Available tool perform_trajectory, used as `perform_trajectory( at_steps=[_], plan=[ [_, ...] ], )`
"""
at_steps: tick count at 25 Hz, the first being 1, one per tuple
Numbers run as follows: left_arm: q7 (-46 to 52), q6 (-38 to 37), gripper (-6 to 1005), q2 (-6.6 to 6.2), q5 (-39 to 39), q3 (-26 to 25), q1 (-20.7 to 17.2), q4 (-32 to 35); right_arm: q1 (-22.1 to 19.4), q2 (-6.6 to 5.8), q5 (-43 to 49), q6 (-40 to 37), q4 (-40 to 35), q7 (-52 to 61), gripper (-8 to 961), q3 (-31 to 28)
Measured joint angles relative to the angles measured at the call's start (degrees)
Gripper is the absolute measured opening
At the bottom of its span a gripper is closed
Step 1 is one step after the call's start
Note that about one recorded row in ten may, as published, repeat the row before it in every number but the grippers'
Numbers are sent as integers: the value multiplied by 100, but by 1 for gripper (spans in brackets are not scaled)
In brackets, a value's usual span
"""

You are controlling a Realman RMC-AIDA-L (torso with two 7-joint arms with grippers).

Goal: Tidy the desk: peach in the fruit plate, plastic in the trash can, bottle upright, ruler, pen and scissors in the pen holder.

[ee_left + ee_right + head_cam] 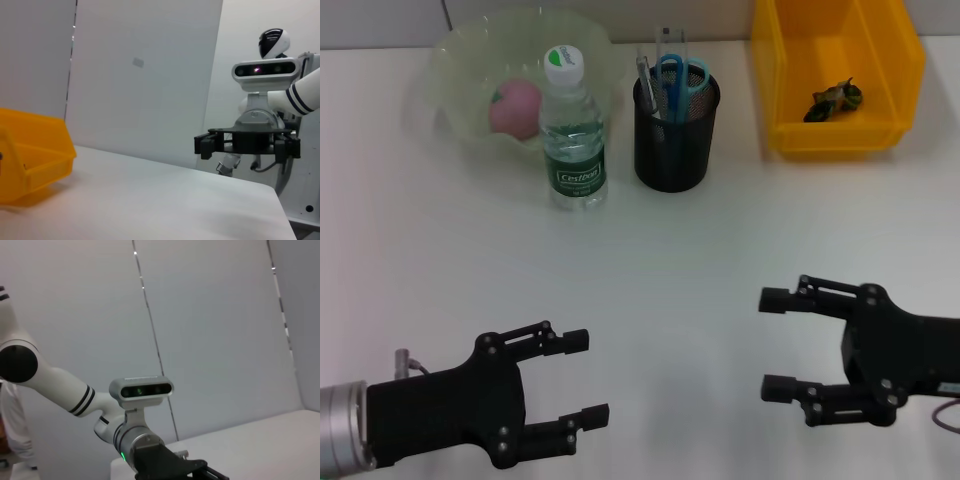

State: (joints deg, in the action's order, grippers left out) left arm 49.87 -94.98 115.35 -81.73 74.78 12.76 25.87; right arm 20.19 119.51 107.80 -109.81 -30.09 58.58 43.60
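Your left tool [582, 383] and right tool [778, 344] are hovering spread over the near desk [720, 240], holding nothing. The peach [513, 107] is sitting in the plate [455, 60], the bottle [572, 130] standing upright beside it. Scissors [677, 75] and pen [644, 75] are standing in the holder [675, 135]; dark plastic [835, 98] is lying in the bin [835, 70].

the bottle [574, 130] stands in front of the fruit plate [460, 55] and covers part of the peach [513, 106] and the plate's near rim. inside the pen holder [675, 133], the scissors [678, 76] and pen [645, 85] show only their upper ends, and the ruler [667, 42] is too clear to trace fully. the dark scrap [835, 99] in the trash can [790, 60] is too small to identify, and the can's top is cut by the head view's edge.
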Motion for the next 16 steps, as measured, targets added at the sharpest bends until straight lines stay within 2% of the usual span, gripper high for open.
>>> perform_trajectory(
  at_steps=[5,16],
  plan=[
    [-27,-12,753,3,0,-28,-43,5,193,2,-9,103,48,83,820,182],
    [-91,-20,753,15,12,-26,-44,7,231,2,-41,146,111,109,820,252]
  ],
)
